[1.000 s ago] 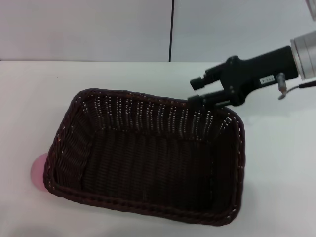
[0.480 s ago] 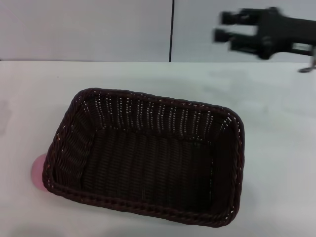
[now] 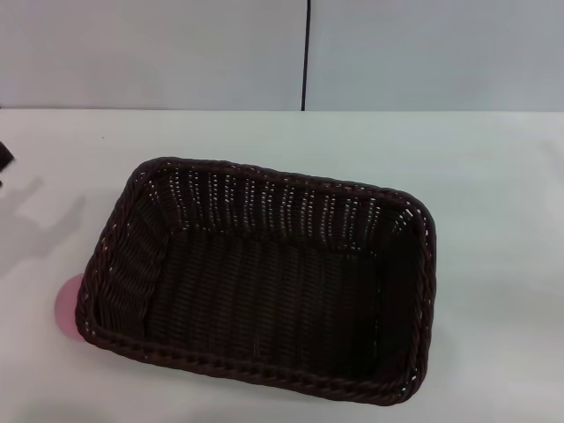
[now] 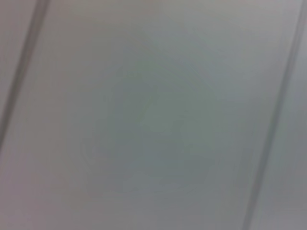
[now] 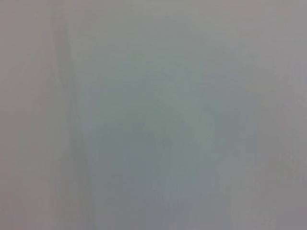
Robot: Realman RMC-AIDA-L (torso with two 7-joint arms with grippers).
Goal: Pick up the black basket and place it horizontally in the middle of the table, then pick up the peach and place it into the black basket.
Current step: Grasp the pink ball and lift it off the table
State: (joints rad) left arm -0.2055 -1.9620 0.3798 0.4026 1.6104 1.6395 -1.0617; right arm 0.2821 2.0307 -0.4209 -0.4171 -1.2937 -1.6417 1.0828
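The black basket (image 3: 264, 282) lies flat and open side up in the middle of the white table (image 3: 493, 220), its long side running left to right and slightly skewed. It is empty. The pink peach (image 3: 67, 308) rests on the table against the basket's near left corner, mostly hidden behind the rim. A small dark tip of my left arm (image 3: 4, 157) shows at the left edge of the head view, with its shadow on the table. My right gripper is out of view. Both wrist views show only pale grey surface.
A pale grey wall (image 3: 176, 53) with a dark vertical seam (image 3: 307, 53) stands behind the table.
My right gripper let go of the basket's far right rim, rose up and to the right, and left the view. A tip of my left arm has come in at the left edge.
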